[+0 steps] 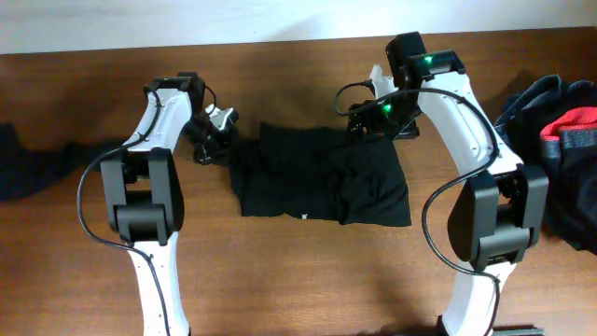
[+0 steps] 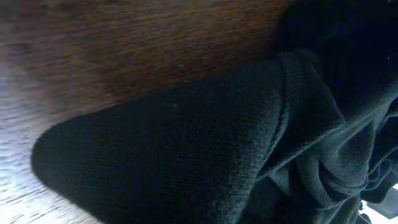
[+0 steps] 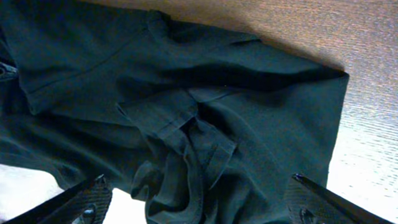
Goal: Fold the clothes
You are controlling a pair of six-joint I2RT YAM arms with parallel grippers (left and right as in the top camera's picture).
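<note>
**Entry 1: left arm [image 1: 154, 159].** Elbow folded near me, forearm running up the table [image 1: 308, 271] and turning inward. The left claw [image 1: 216, 140] sits low at the surface and is clenched. The black top [image 1: 322, 177] lies immediately to this claw's right, and the claw touches its left edge. I cannot tell whether cloth is pinched inside.

**Entry 2: right arm [image 1: 466, 121].** Elbow raised, forearm sweeping up and then inward, with green lamps [image 1: 384, 107] lit at the wrist. The right claw [image 1: 366, 117] is released and spread wide. It points down at the top's far right corner, so the garment extends to this claw's left and toward me.

**Entry 3: overhead view only.**
- It shows the full outline of the top: a rough rectangle lying flat between the two claws.
- A small white mark [image 1: 303, 218] shows at the near hem.
- A pile of garments [image 1: 560, 140], dark, grey-blue and red, lies to the right of the right claw, well apart.
- One dark garment [image 1: 28, 159] lies to the left of the left claw, well apart, at the table's edge.

**Entry 4: left wrist view only.** It shows knit texture at very close range. A rounded fold of the top fills most of the frame, with wood grain above it. I cannot see this claw's own fingers here.

**Entry 5: right wrist view only.** Both fingers [image 3: 87, 199] show at the lower corners, well apart from each other. Between and above them I note bunched wrinkles and a hemmed flap. Bare wood shows beyond the straight cloth edge on the right.
</note>
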